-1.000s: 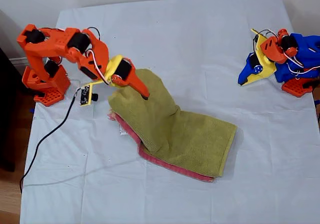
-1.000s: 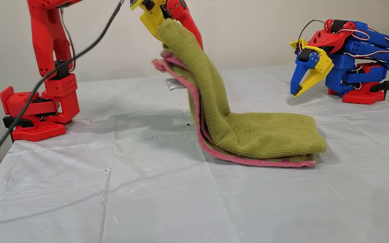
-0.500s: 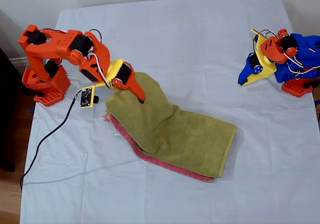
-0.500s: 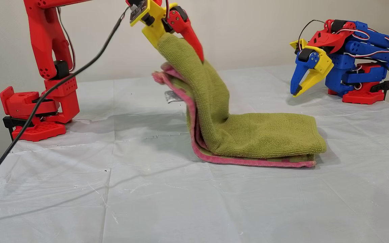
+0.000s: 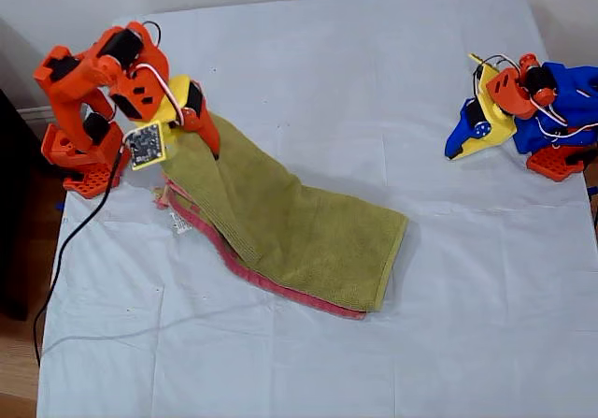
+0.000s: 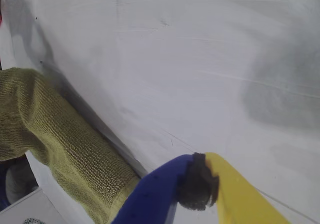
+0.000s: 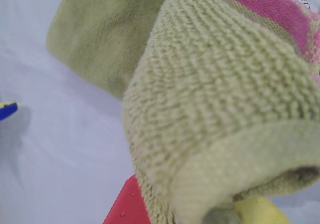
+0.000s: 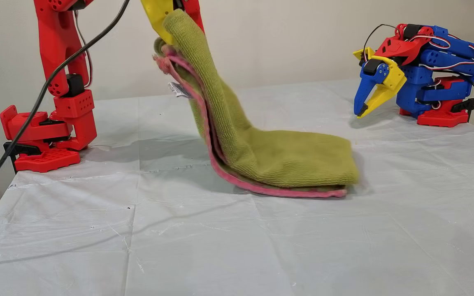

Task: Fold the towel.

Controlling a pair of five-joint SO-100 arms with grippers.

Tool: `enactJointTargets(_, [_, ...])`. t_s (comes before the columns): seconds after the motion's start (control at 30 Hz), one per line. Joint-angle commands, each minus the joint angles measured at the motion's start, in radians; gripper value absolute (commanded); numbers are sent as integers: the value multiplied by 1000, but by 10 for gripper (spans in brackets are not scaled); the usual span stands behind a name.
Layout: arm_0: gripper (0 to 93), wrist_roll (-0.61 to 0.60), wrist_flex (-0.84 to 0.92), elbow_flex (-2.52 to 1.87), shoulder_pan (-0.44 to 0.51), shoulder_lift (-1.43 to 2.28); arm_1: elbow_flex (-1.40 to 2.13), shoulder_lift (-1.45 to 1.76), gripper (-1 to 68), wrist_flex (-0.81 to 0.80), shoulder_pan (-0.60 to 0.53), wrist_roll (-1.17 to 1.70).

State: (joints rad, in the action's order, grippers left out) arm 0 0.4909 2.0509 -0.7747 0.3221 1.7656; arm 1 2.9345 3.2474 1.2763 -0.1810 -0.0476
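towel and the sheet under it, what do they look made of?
The towel: looped terry cloth, matte, likely cotton or microfibre; ribbed pile shows in the second wrist view, and it drapes limply from my second gripper. The sheet: thin, smooth, faintly glossy, with sharp creases; probably plastic or coated fabric, hard to say which.

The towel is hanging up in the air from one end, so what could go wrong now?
My second gripper pinches several layers of the towel at one end, so a layer might slip free. The far end lies on the white sheet; more pulling may drag it and undo the fold. My first gripper sits apart, unable to help.
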Motion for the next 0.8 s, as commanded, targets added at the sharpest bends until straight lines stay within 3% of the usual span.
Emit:
enactJointTargets(0.0, [1, 29, 18, -63, -5, 207, 101, 213, 1, 3, 3, 0])
enactJointTargets(0.33, [1, 67, 18, -276, -17, 393, 101, 213, 1, 3, 3, 0])
enactJointTargets(0.53, [1, -75, -15, -198, -58, 273, 101, 213, 1, 3, 3, 0])
enactJointTargets(0.77, [1, -253, -295, -225, -64, 204, 101, 213, 1, 3, 3, 0])
